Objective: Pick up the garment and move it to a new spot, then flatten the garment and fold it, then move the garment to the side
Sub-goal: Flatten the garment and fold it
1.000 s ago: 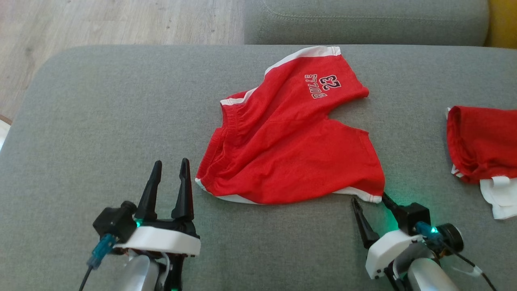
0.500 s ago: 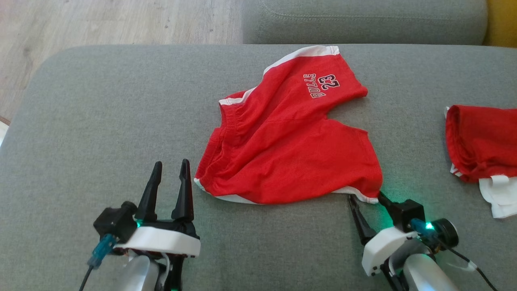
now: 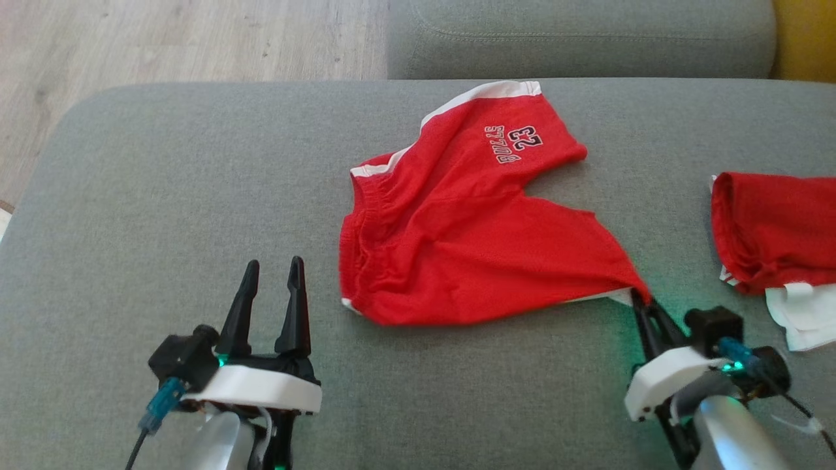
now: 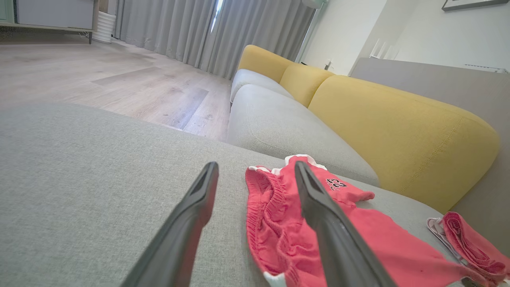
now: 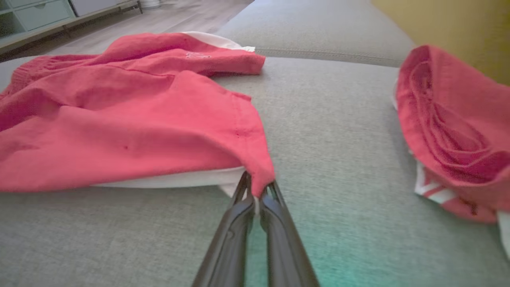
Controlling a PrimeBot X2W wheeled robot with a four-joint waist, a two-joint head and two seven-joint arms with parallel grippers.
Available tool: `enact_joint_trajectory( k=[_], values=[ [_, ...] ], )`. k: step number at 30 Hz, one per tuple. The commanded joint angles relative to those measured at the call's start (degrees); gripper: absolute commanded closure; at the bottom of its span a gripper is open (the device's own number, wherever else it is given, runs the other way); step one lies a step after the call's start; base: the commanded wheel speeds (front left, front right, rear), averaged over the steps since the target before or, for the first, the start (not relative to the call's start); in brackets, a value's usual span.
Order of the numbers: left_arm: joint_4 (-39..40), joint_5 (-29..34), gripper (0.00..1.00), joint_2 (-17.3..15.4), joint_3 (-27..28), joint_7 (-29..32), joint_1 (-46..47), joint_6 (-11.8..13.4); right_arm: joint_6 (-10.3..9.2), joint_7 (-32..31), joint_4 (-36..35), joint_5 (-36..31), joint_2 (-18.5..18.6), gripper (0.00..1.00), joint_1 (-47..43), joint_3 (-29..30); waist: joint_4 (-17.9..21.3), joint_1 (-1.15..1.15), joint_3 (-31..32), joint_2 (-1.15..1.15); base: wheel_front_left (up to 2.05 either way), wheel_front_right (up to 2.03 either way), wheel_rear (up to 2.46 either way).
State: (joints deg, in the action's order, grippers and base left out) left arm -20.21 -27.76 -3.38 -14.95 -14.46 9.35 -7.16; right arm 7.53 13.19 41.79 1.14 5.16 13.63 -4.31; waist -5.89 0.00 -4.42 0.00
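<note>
Shorts [image 3: 470,228] pinched at near-right corner by right gripper [image 3: 639,299]; left gripper [image 3: 273,269] spread, empty. Lift slowly, clear of folded cloth [image 3: 771,228] at right.

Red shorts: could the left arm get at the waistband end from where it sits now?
Probably yes. The left gripper stands open just beside the waistband of the shorts, with bare cushion between them and nothing in the way. The right gripper is shut on a leg corner.
</note>
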Motion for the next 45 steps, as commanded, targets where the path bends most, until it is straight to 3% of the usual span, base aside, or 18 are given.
enact_joint_trajectory(
  k=[1, 6, 15, 21, 38, 39, 40, 42, 45],
  values=[
    [1.8, 0.0, 0.0, -1.1, 1.9, -0.5, 2.4, -0.3, -0.04, 0.7, -2.0, 0.6, 0.8, 1.0, 0.8, -0.2, 0.2, 0.0, 0.2, 0.0, 0.0, 0.0, 0.0],
    [1.4, 2.4, 0.0, -3.0, -1.4, -0.5, 2.9, -0.3, -0.04, -0.2, -3.1, 1.0, 1.4, 1.0, 0.1, 0.5, 0.5, 0.0, 0.2, 0.0, 0.0, 0.0, 0.0],
    [-4.4, 11.5, 0.0, -12.9, -19.9, 0.1, 8.7, -0.3, -0.04, -1.7, -4.1, 1.3, 1.1, 1.0, 0.0, 0.5, 1.4, 0.0, -0.6, 0.0, 0.0, 0.0, 0.0],
    [-9.1, 13.5, 0.0, -16.4, -27.2, 1.7, 13.7, -0.3, -0.04, -2.3, -4.5, 1.2, 1.0, 1.0, 0.4, 0.7, 1.8, 0.0, -1.5, 0.0, 0.0, 0.0, 0.0],
    [-20.3, 8.4, 0.0, -15.9, -39.2, 0.5, 25.2, -0.3, -0.04, -3.5, -5.9, 0.7, 0.7, 1.0, 1.7, -0.3, 3.6, 0.0, -4.8, 0.0, 0.0, 0.0, 0.0],
    [-20.5, 7.8, 0.23, -15.8, -39.7, 0.4, 25.4, -0.3, -0.04, -3.5, -5.9, 0.8, 0.8, 1.0, 1.7, -0.4, 3.7, 0.0, -4.9, 0.0, 0.0, 0.0, 0.0],
    [-20.7, 7.3, 0.58, -15.8, -40.2, 0.3, 25.7, -0.3, -0.04, -3.6, -6.0, 0.8, 0.8, 1.0, 1.7, -0.4, 3.7, 0.0, -4.9, 0.0, 0.0, 0.0, 0.0],
    [-21.0, 6.0, 1.0, -15.8, -41.4, 0.2, 26.0, -0.3, -0.04, -3.6, -6.0, 0.8, 0.8, 1.0, 1.7, -0.4, 3.7, 0.0, -4.9, 0.0, 0.0, 0.0, 0.0],
    [-21.2, 3.9, 1.0, -15.9, -42.6, 0.0, 26.5, -0.3, -0.04, -3.7, -6.0, 0.8, 0.8, 1.0, 1.7, -0.4, 3.7, 0.0, -4.9, 0.0, 0.0, 0.0, 0.0]
  ],
)
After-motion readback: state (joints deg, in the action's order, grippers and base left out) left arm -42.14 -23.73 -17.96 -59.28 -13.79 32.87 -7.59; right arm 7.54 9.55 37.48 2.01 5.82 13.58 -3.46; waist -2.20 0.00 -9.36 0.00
